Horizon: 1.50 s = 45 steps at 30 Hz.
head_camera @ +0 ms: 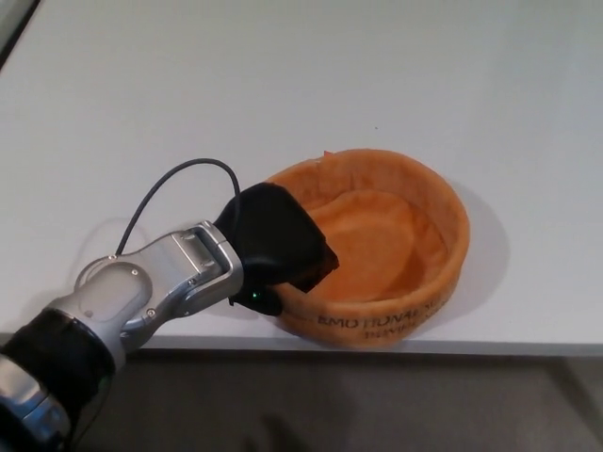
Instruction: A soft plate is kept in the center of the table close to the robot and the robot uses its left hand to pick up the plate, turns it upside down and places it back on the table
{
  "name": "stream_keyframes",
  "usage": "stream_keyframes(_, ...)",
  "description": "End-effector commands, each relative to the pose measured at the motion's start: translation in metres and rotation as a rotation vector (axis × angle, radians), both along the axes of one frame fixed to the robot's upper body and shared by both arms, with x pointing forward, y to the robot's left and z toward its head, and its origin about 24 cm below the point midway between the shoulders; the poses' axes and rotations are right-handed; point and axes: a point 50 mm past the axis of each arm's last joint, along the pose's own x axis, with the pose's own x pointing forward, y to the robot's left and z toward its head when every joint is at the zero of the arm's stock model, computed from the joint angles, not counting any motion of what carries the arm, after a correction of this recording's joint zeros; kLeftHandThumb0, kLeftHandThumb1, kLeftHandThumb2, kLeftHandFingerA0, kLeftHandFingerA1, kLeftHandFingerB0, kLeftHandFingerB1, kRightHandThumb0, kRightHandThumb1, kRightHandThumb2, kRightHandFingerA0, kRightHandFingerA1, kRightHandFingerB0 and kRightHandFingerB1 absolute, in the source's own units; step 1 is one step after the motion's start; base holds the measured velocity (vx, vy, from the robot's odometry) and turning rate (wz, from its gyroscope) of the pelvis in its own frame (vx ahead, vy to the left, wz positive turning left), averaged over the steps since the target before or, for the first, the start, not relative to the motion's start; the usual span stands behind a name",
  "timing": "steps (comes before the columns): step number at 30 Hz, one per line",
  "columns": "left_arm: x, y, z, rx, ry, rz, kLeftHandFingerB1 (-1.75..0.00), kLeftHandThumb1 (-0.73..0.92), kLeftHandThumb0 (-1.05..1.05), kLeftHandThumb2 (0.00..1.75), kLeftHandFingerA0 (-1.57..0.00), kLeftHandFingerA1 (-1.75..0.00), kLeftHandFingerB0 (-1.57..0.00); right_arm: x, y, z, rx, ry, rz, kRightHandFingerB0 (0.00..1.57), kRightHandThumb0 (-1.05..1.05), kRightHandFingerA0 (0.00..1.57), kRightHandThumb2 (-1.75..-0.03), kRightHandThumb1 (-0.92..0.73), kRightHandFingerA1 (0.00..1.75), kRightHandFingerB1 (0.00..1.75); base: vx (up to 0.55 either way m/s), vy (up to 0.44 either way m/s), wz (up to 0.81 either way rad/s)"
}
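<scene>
An orange soft plate (396, 235) with a raised rim and dark lettering on its front wall sits upright near the front edge of the white table (283, 85). My left hand (276, 245) comes in from the lower left and is shut on the plate's left rim, with fingers inside the wall and the thumb hidden outside. The plate looks slightly tilted and dragged toward the hand. My right hand does not show.
The table's front edge (490, 347) runs just below the plate, with dark floor beyond it. A black cable (170, 188) loops from my left wrist over the table. A dark strip shows at the table's top left corner (14, 24).
</scene>
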Motion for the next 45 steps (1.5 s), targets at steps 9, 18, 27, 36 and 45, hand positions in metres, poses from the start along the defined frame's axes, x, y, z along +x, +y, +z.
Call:
stream_keyframes(9, 0.004, 0.003, 0.018, -0.457, 0.468, 0.338, -1.75, 0.6, -0.27, 0.57, -0.8, -1.75, -0.68, -0.001, -0.004, -0.001, 0.01, 0.017, -0.014, 0.27, -0.74, 0.54, -1.09, -0.73, 0.58, 0.48, 0.0, 0.0, 0.0)
stream_keyframes(18, 0.009, 0.009, 0.04, -0.669, 0.659, 0.312, -1.75, 0.55, -0.34, 0.64, -0.86, -1.75, -0.72, -0.003, -0.004, -0.001, 0.001, 0.026, -0.018, 0.26, -0.79, 0.53, -1.11, -0.79, 0.56, 0.46, 0.0, 0.0, 0.0)
stream_keyframes(27, 0.01, 0.009, 0.051, -0.886, 0.759, 0.274, -1.75, 0.53, -0.28, 0.69, -0.87, -1.75, -0.74, -0.004, -0.003, -0.002, 0.013, 0.022, -0.025, 0.29, -0.74, 0.61, -1.1, -0.74, 0.6, 0.49, 0.0, 0.0, 0.0)
stream_keyframes(36, 0.007, 0.003, 0.056, -1.575, 1.256, 0.299, -1.75, 0.57, -0.22, 0.67, -0.92, -1.75, -0.7, -0.004, -0.002, -0.001, 0.002, 0.027, -0.015, 0.29, -0.76, 0.63, -1.1, -0.77, 0.6, 0.48, 0.0, 0.0, 0.0)
stream_keyframes(45, 0.001, 0.001, 0.083, -2.058, 1.479, -0.003, -1.75, 0.61, -0.3, 0.62, -0.96, -1.75, -0.68, -0.003, -0.003, 0.0, 0.006, 0.031, -0.024, 0.29, -0.74, 0.64, -1.09, -0.76, 0.6, 0.49, 0.0, 0.0, 0.0)
